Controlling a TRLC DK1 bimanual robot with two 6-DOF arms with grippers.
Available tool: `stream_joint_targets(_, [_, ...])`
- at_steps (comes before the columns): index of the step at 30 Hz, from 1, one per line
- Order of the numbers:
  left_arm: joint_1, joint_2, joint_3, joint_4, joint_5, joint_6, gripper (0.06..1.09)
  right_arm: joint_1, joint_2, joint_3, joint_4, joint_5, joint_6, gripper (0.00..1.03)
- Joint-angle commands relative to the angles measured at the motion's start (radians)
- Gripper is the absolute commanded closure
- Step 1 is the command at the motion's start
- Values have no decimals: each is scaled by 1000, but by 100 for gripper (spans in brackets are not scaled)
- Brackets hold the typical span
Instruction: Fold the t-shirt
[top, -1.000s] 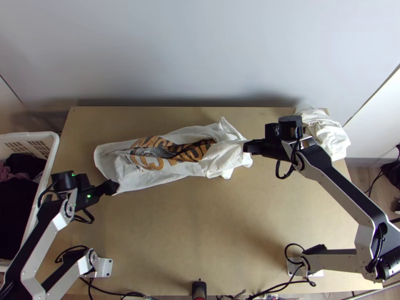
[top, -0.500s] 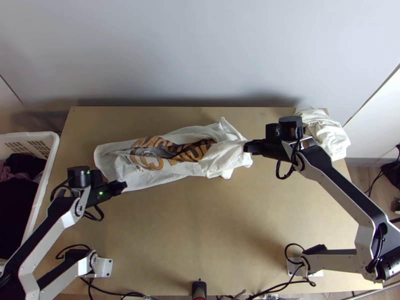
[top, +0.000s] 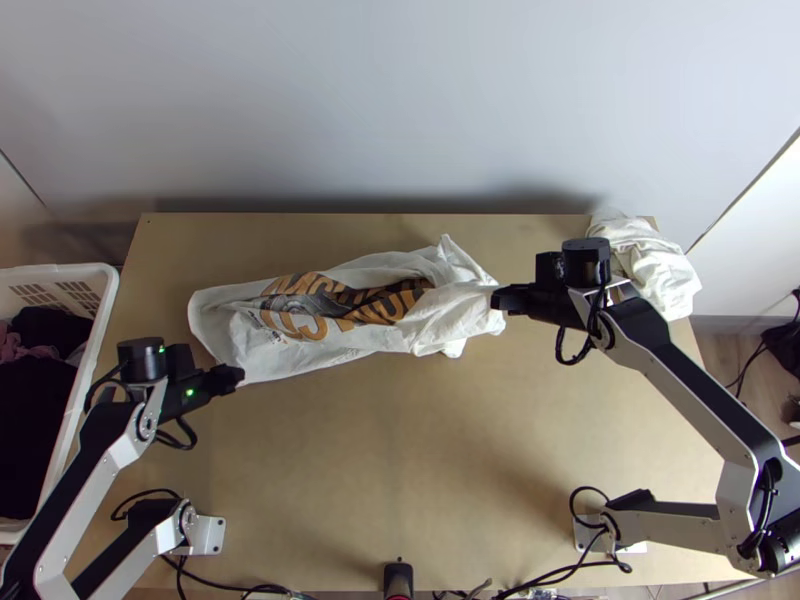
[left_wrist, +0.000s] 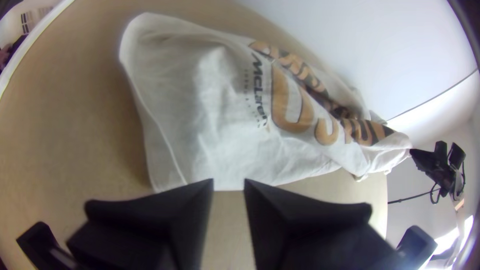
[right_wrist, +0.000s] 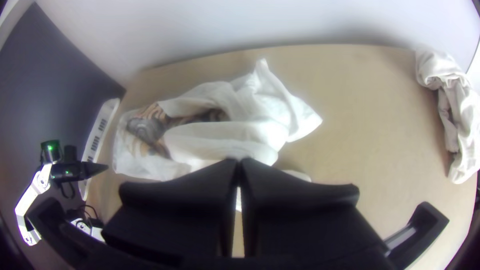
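1. Location. The shirt (top: 235, 325) lies on the table (top: 400, 480), stretched between the two grippers, its end toward the right arm bunched.
2. Left gripper (left_wrist: 228, 186). Fingers apart, positioned beside the shirt's near edge; no cloth is visible between the tips.
3. Right gripper (right_wrist: 239, 162). Fingers together at the bunched end, apparently clamped on shirt cloth.
4. Handling. Expect light, soft, limp fabric: low risk of damage, but prone to wrinkling and to slipping from a shallow pinch.
5. Grip points. Take the seamed edge (left_wrist: 169, 150) near its corner with the left gripper. Retain the bunched end with the right, then draw both apart to flatten before folding.
6. Caution. A pinch through several layers could lock the creases in.
7. Markings. Large tan block letters (left_wrist: 279, 105), crossed by creases, run along the shirt; small dark lettering (left_wrist: 258, 82) sits beside them. No separate label can be made out.
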Motion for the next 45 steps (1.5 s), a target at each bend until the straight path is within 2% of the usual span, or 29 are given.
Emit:
stream_joint_targets(1, [68,-63,-30,-104,-16,76,28,9,-9,-16,0,3,3,100])
stream_joint_targets(7, [32,0,-72,-43,-105,90,26,25,2,1,8,12,6,100])
stream_joint_targets(11, [22,57,-64,40,-108,73,23,25,5,16,8,16,6,100])
stream_joint_targets(14, [-13,103,-63,112,-129,56,24,24,2,22,7,21,6,100])
stream_joint_targets(15, [-25,123,-61,136,-131,56,31,22,2,24,7,21,5,100])
stream_joint_targets(16, [-37,141,-60,167,-137,46,45,21,1,25,7,21,5,100])
stream_joint_targets(17, [-45,161,-60,205,-139,32,63,19,-1,27,5,22,6,100])
stream_joint_targets(19, [-57,217,-52,276,-152,4,106,19,-1,30,0,22,6,100])
stream_joint_targets(23, [-85,226,-10,262,-137,6,105,18,-5,36,-3,26,6,100])
stream_joint_targets(30, [-59,5,161,-12,2,-51,105,-5,-7,42,-7,27,5,100])
stream_joint_targets(34, [-24,-43,256,-89,30,-96,105,1,4,44,-7,27,6,100])
stream_joint_targets(37, [53,-38,321,-106,85,-129,105,5,13,50,-7,27,6,100])
stream_joint_targets(42, [249,161,398,-54,190,-206,105,13,21,60,-7,29,6,100])
stream_joint_targets(45, [343,338,437,3,197,-267,105,21,21,56,-10,30,6,100])
